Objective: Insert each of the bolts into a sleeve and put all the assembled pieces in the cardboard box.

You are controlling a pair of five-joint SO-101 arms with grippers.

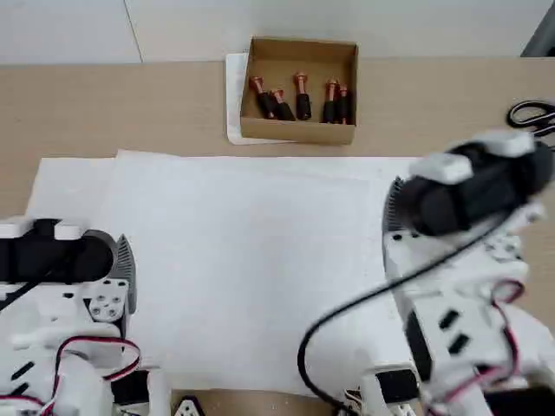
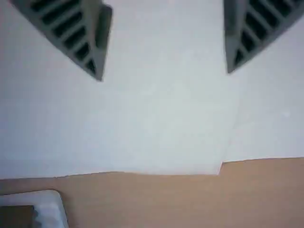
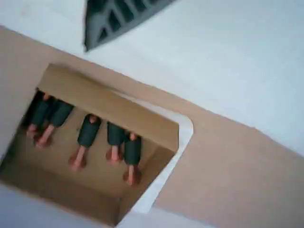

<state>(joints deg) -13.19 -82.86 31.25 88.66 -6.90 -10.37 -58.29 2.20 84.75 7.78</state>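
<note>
The cardboard box (image 1: 302, 132) stands at the back middle of the table and holds several copper-coloured bolts in black sleeves (image 1: 303, 97), lying side by side. In the right wrist view the box (image 3: 109, 107) lies ahead with the sleeved bolts (image 3: 88, 133) on its floor. My right gripper (image 1: 393, 212) hangs over the white sheet's right side, well short of the box; one grey finger (image 3: 118, 19) shows with nothing near its tip, so it is open and holds nothing. At the near left, my left gripper (image 2: 164, 71) hangs open and empty over the sheet, also seen from above as the left gripper (image 1: 126, 269).
A large white paper sheet (image 1: 251, 260) covers the table's middle. A smaller white sheet (image 1: 232, 95) lies under the box. Black-handled scissors (image 1: 533, 113) lie at the far right edge. The sheet's edge and bare wood (image 2: 190, 199) lie below the left gripper.
</note>
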